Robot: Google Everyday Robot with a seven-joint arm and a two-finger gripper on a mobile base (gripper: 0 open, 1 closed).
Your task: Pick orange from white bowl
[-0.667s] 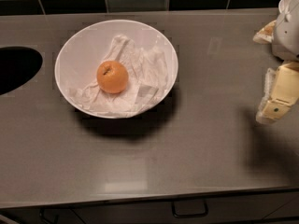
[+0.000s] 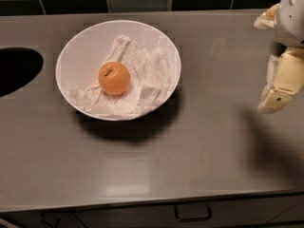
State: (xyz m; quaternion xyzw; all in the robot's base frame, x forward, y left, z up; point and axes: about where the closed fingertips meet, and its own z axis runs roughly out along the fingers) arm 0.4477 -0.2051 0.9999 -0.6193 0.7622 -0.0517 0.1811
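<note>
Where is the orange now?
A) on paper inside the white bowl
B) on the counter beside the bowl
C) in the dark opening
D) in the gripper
A: the orange rests on paper in the white bowl; the gripper is far right, apart.

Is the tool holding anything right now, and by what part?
Nothing held. The tool is at the right edge, apart from the orange lying in the white bowl.

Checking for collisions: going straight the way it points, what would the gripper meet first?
Probably the grey counter beneath the gripper at the right edge, well clear of the white bowl; depth is unclear.
</note>
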